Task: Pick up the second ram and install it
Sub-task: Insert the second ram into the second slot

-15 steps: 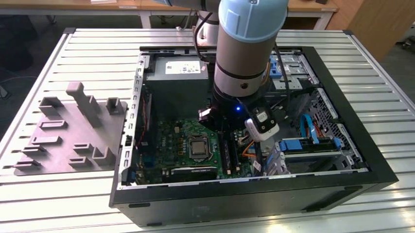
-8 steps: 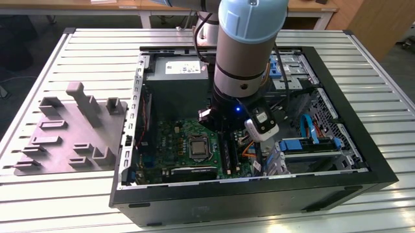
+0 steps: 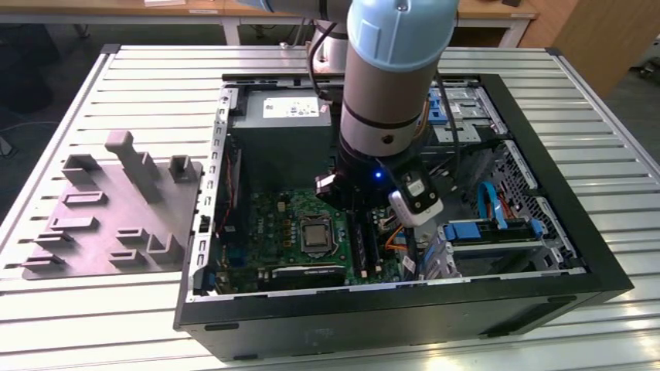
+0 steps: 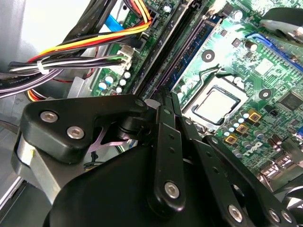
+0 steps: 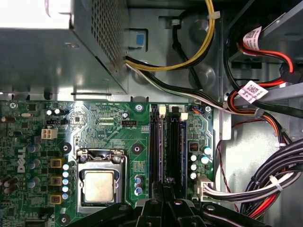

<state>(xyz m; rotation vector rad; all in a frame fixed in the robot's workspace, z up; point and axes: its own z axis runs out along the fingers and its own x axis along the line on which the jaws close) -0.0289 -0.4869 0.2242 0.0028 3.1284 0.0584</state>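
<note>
While the open black metal computer case (image 3: 413, 313) lay on its side on the slatted grey metal bench (image 3: 134, 85), the pale-blue and silver robot arm (image 3: 397, 69) hung straight down into it, over the green motherboard (image 3: 273, 224). In the second wrist view, the black end effector (image 4: 169, 97) had its two fingers drawn close together, at the top edge of the second ram (image 4: 191, 49), a long, thin dark-blue circuit board strip. That strip stood on edge in one of the long black plastic slot rails (image 5: 155, 146), near the square silver processor (image 5: 99, 187) in its socket. In the first wrist view it ran straight out from just past the fingertips toward a small white latch (image 5: 162, 111) at the slot's far end. Bundled black, yellow and red cables (image 5: 265, 175) lay on the slots' other side. On the exterior view's left, well apart from the case, a grey moulded parts holder (image 3: 113, 209) sat on the bench.
</note>
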